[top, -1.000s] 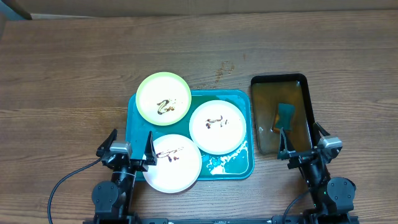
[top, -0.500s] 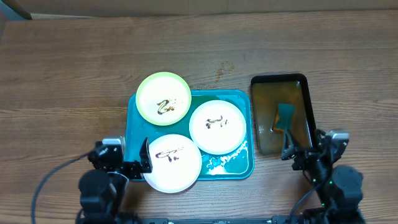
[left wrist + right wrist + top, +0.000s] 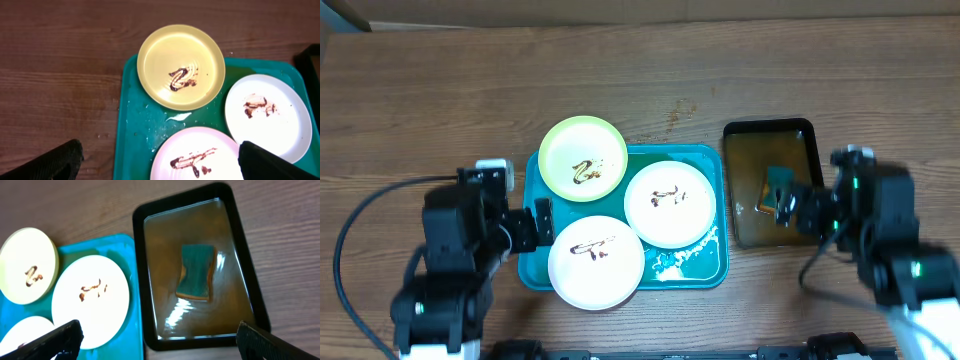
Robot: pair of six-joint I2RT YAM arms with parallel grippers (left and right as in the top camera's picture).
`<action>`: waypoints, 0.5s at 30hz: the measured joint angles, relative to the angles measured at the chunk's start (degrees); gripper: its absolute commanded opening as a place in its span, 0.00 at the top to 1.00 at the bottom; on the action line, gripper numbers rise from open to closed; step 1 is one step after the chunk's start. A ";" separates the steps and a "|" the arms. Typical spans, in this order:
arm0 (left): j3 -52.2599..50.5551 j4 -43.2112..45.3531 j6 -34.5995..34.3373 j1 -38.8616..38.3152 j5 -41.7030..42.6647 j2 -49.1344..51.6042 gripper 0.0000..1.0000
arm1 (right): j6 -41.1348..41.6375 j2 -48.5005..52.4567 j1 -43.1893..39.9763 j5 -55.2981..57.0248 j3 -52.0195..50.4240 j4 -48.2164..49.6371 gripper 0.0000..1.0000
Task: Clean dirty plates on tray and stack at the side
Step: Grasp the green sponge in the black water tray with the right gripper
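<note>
The teal tray (image 3: 692, 268) holds three sauce-smeared plates: a lime-green plate (image 3: 583, 158) at its far left corner, a white plate (image 3: 668, 203) at the right and a white plate (image 3: 596, 263) at the front. My left gripper (image 3: 533, 222) is open and empty, above the tray's left edge. The left wrist view shows the green plate (image 3: 181, 66), both white plates (image 3: 267, 117) (image 3: 197, 155) and the open jaws (image 3: 160, 167). My right gripper (image 3: 790, 205) is open and empty above the black tray; its jaws (image 3: 165, 347) hang over that tray's middle.
The black tray (image 3: 732, 135) of brownish water stands right of the teal tray, with a teal sponge (image 3: 778, 182) lying in it. It also shows in the right wrist view (image 3: 139, 275), with the sponge (image 3: 197, 272). Bare wood table lies to the left and far side.
Both arms have lifted from the table's front edge and moved forward. The left gripper is now by the tray's left edge, the right over the black tray.
</note>
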 measured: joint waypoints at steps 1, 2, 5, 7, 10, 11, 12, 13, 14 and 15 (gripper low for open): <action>1.05 -0.96 0.00 0.00 0.22 1.53 0.00 | -0.11 2.91 0.00 0.07 2.93 -1.46 0.00; 1.55 -1.53 0.00 0.00 0.50 2.60 0.00 | -0.24 5.79 0.00 0.04 5.75 -2.32 0.00; 1.95 -3.82 -0.02 0.00 2.82 5.66 0.00 | -0.44 10.91 0.00 0.02 10.56 -2.40 0.00; 1.95 -5.31 -0.02 0.00 4.48 7.34 0.00 | -0.70 12.92 0.00 0.09 11.61 -0.39 0.00; 1.99 -7.30 -0.04 0.00 6.62 9.60 0.00 | -1.05 15.58 0.00 0.46 11.89 1.90 0.01; 1.99 -7.76 -0.24 0.00 7.17 10.43 0.00 | -1.16 16.74 0.00 0.52 11.91 2.14 0.04; 1.99 -8.02 -0.48 0.00 7.56 11.02 0.00 | -1.25 17.92 0.00 0.50 11.91 2.03 0.08; 1.99 -8.17 -0.90 0.00 8.04 11.74 0.00 | -1.53 19.30 0.00 0.52 11.91 1.75 0.13; 1.99 -8.15 -1.33 0.00 8.39 12.22 0.00 | -1.38 20.44 0.00 0.55 11.91 1.57 0.17; 2.01 -8.13 -1.62 0.00 8.81 12.87 0.00 | -1.55 22.38 0.00 0.72 11.93 1.16 0.19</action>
